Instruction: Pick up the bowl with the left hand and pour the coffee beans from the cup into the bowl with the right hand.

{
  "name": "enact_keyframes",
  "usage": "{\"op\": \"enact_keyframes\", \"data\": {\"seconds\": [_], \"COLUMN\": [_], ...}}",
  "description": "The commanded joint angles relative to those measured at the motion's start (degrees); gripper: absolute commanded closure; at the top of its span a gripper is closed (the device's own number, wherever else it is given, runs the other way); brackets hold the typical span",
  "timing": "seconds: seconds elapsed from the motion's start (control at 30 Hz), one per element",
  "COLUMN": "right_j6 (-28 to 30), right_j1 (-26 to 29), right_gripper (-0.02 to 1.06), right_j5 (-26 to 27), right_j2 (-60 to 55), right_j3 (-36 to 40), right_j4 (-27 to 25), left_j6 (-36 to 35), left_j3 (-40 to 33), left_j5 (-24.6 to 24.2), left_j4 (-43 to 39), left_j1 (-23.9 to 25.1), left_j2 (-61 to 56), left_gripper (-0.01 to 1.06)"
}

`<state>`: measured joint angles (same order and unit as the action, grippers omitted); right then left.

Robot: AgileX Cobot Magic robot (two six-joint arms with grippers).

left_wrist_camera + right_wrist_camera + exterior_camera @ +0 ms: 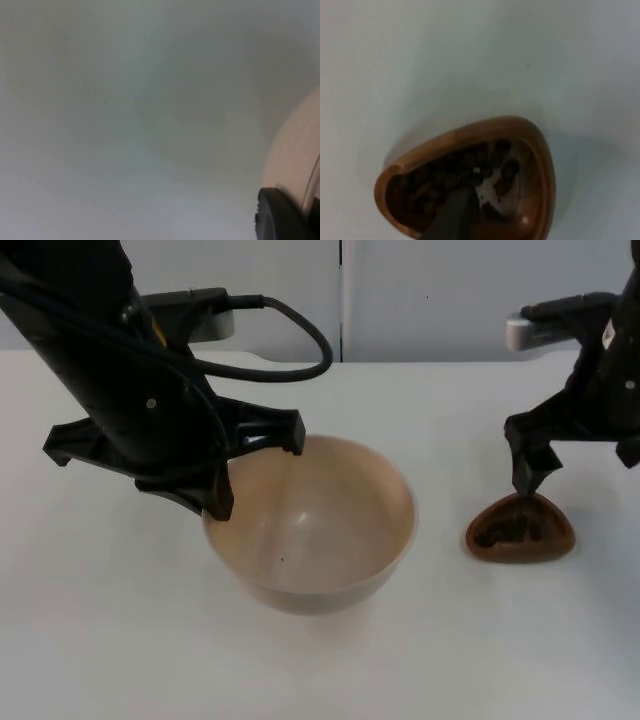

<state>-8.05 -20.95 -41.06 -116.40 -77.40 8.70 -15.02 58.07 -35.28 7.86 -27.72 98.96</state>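
So the bowl (312, 530) is the big cream one sitting near the middle of the white table (90, 640), and as far as we can see nothing's in it yet. The left gripper (222, 485) is right on its near-left rim: one finger drops down at the rim edge, and in the left wrist view a black fingertip (280, 215) sits against the bowl's pale wall (295, 165). The fingers have closed, but we honestly can't tell whether they have hold of the rim, so we'd call the bowl pickup not confirmed.

Off to the bowl's right, apart from it, is the cup (520, 530), a small brown rounded-triangle thing with coffee beans (455, 180) in it. The right gripper (535, 475) hangs right over its far edge, and the right wrist view shows one finger (451, 215) above the cup, not yet inside it. That looks like a wall pinch being set up, with the gripper still well open, but we can't tell whether it's closing.

The relation that matters: the cup lies straight below the right fingers and the bowl is to its left, so we reckon the pour has to travel leftward over the bowl's right rim.
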Motion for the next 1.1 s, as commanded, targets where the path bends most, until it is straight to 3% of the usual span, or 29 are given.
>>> {"op": "enact_keyframes", "data": {"seconds": [0.0, 0.33, 0.5, 0.73, 1.07], "right_j6": [-1.0, -2.0, -5.5, -5.5, -5.5], "right_j1": [-0.3, -0.3, -0.3, -0.3, -0.3], "right_gripper": [0.08, 0.10, 0.16, 0.18, 0.18], "right_j5": [2.6, 5.6, 7.2, 7.5, 6.4], "right_j2": [-1.1, -4.2, -5.6, -6.6, -7.3], "right_j3": [-0.4, -0.4, -0.4, -0.4, -0.4], "right_j4": [0.5, 0.6, 3.4, 4.3, -0.1], "left_j6": [-0.4, -0.4, -0.4, -0.4, -0.4], "left_j3": [-0.1, -0.1, -0.1, -0.1, -0.1], "left_j5": [0.6, 0.7, 0.7, 0.9, 1.0], "left_j4": [0.7, 0.7, 0.7, 0.7, 0.7], "left_j1": [-0.4, -0.4, -0.4, -0.4, -0.4], "left_j2": [-0.7, -0.7, -0.7, -0.7, -0.7], "left_gripper": [1.05, 1.05, 1.05, 1.05, 1.05]}}
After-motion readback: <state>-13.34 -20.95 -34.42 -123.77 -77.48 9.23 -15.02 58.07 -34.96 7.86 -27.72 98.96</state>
